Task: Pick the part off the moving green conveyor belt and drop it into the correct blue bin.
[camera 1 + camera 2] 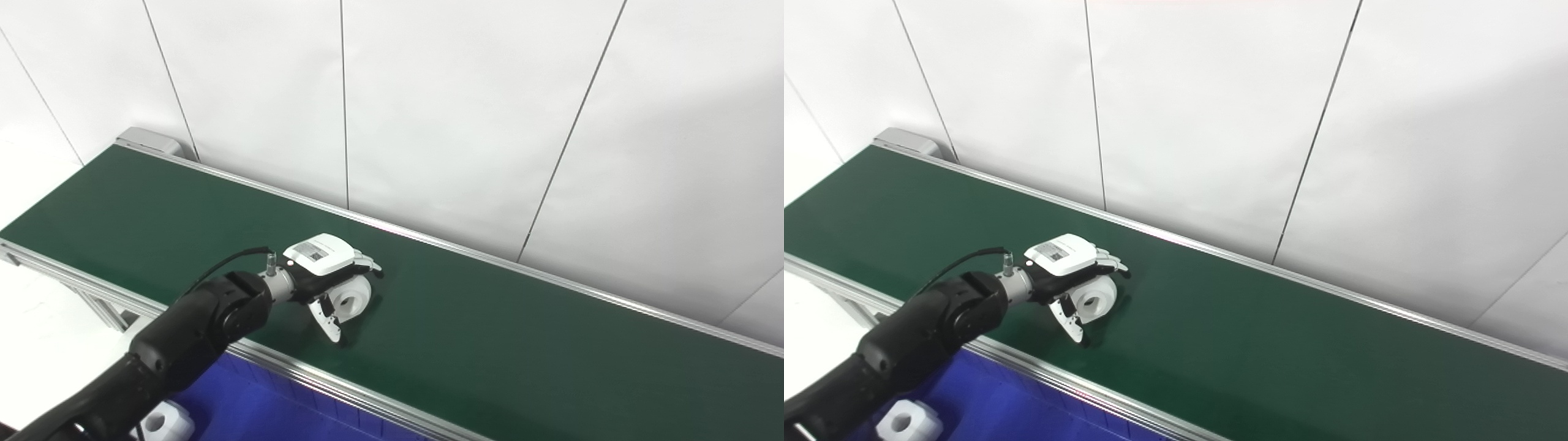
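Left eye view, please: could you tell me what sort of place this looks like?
Probably a factory-style sorting cell: a green belt in aluminium rails, a blue bin below it holding a white part, and plain white wall panels.

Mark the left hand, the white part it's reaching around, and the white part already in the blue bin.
left hand (327, 269): left eye view, on its white back cover.
white part on the belt (352, 298): left eye view, on its round face beside the hole.
white part in the bin (908, 422): right eye view, on its top face.
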Robot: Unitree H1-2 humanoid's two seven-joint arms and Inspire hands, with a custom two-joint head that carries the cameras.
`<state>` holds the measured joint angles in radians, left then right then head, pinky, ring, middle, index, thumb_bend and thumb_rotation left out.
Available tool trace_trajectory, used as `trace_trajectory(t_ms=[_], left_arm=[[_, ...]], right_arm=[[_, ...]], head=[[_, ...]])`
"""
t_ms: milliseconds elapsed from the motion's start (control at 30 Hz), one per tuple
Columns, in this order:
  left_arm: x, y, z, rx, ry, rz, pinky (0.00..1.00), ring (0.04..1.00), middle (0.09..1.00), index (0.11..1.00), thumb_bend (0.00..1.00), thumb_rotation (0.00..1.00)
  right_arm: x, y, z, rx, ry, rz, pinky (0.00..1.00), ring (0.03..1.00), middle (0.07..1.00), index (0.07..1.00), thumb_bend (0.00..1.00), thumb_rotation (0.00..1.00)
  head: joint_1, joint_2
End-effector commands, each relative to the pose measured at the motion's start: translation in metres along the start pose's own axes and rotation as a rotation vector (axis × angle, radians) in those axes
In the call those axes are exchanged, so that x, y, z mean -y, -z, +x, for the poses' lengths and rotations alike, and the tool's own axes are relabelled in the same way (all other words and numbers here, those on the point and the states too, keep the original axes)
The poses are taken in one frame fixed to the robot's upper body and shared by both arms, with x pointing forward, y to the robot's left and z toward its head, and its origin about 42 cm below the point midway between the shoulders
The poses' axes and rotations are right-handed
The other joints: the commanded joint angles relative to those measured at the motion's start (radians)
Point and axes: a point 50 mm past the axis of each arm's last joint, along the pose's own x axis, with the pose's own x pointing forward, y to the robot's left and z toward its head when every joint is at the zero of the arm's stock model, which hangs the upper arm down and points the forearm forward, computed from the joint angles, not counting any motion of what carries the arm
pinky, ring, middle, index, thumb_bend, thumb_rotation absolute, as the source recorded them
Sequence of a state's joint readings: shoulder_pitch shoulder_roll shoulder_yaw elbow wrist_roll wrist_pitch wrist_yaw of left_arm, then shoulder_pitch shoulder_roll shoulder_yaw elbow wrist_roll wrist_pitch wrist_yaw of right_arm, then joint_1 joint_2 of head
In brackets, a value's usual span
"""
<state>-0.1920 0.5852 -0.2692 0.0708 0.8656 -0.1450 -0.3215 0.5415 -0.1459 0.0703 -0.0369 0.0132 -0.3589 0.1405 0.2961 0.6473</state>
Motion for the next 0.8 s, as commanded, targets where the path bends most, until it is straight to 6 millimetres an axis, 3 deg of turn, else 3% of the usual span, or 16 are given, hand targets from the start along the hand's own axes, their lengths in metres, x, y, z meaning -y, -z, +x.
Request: trace_trajectory(t_ms=[0,133,267,333,367,500,767], left_arm=[[-0.009,0.012,-0.004,-0.035,-0.007,0.044,0.81,0.831,0.818,0.774,1.0,0.32],[-0.002,0.012,-0.001,-0.019,-0.041,0.052,0.64,0.67,0.681,0.676,0.97,0.18],[0.004,0.013,0.001,-0.017,-0.05,0.052,0.56,0.568,0.596,0.615,0.92,0.08],[0.006,0.013,0.002,-0.012,-0.063,0.042,0.5,0.49,0.508,0.516,0.59,0.02],[0.008,0.013,0.003,-0.003,-0.081,0.026,0.42,0.434,0.472,0.506,0.55,0.01],[0.012,0.01,0.004,0.027,-0.107,-0.006,0.33,0.379,0.438,0.506,0.53,0.0],[0.015,0.008,0.003,0.059,-0.131,-0.013,0.31,0.366,0.436,0.5,0.52,0.0]], right_arm=[[-0.003,-0.017,0.008,0.08,-0.015,-0.002,1.0,0.957,0.954,1.0,0.78,1.0],[-0.003,-0.018,0.009,0.079,-0.017,-0.002,1.0,0.955,0.949,1.0,0.78,1.0],[-0.003,-0.017,0.009,0.078,-0.016,-0.002,1.0,0.954,0.948,1.0,0.79,1.0],[-0.003,-0.017,0.009,0.077,-0.016,-0.003,1.0,0.95,0.947,1.0,0.8,1.0],[-0.003,-0.017,0.009,0.076,-0.017,0.0,1.0,0.948,0.947,1.0,0.81,1.0],[-0.003,-0.018,0.009,0.077,-0.021,-0.002,1.0,0.951,0.947,1.0,0.81,1.0],[-0.003,-0.018,0.009,0.075,-0.02,-0.002,1.0,0.952,0.942,1.0,0.81,1.0]], head=[[0.0,-0.001],[-0.001,0.002],[0.0,0.003],[0.001,0.003],[0.001,0.003],[-0.001,0.007],[0.0,0.011]])
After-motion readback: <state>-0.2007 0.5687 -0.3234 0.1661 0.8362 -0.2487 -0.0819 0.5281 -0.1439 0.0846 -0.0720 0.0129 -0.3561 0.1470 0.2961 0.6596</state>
